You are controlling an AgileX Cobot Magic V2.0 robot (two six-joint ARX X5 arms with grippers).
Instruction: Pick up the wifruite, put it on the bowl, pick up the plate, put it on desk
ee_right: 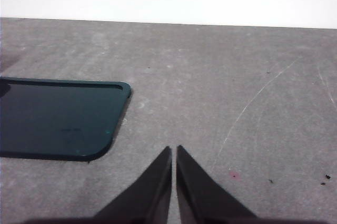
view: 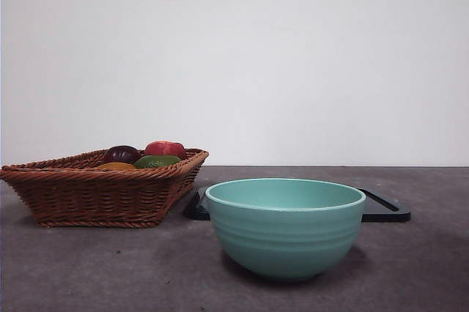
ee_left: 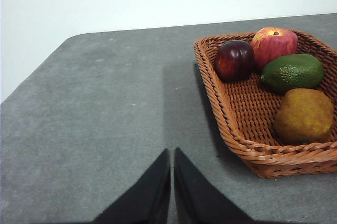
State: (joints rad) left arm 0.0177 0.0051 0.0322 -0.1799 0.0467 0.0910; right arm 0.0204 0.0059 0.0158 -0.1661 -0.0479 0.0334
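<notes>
The desk (view: pixel 88 268) is showing as a dark grey, matte, slightly mottled top, and it's carrying three things right now. The mint-green bowl (view: pixel 285 228) is sitting nearest the front camera, upright, ridges around its side. The brown wicker basket (view: pixel 99 191) is sitting off to the left and a bit further back, not touching the bowl. The flat black tray (view: pixel 385 209) is lying behind the bowl, poking out on both sides of it. Some pale scratches are showing on the surface near the tray.

Low front camera; two wrist cameras
</notes>
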